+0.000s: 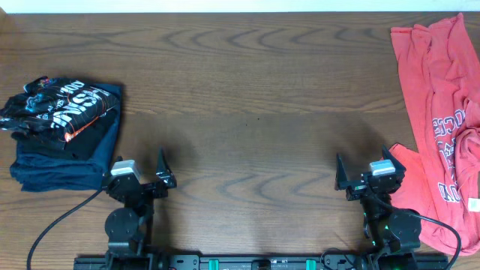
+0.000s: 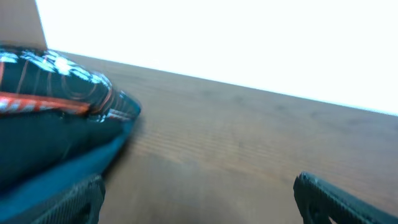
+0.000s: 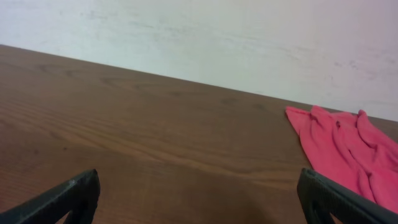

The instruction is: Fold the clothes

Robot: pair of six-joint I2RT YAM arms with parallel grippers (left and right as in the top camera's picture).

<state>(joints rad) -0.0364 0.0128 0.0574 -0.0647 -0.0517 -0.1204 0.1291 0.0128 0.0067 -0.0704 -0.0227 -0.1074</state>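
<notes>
I see two lots of clothes on the table (image 1: pixel 247 90), well apart. Far left: a black shirt (image 1: pixel 64 109) w/ wavy lines and white + orange letters, sitting on top of some dark blue clothes (image 1: pixel 60 169). That pile looks folded already, so I think that side is done. Far right: the red shirts (image 1: pixel 435 112), not folded, all bumpy and spread from the far edge down to the near edge. White letters show on them.

Left gripper (image 1: pixel 139 169) is near me, just beside the dark pile, not touching it. Its jaws are wide open w/ nothing in them. Right gripper (image 1: pixel 365 169) is near me too, just left of the red shirts. Its jaws are wide open as well, empty. The middle of the table btwn the arms is bare wood.

How the red shirts will handle, my guess: soft, light, floppy. They will sag and bunch up if I lift w/ one grip only. The wood looks smooth, so cloth may slide when pulled. It won't break.

Where to grab: I'd pinch a thick edge like a hem or a shoulder seam, one arm on each side, then drag a shirt to the bare middle and lay it flat. I can't tell how many shirts are in the heap, so I may grab two at once.
</notes>
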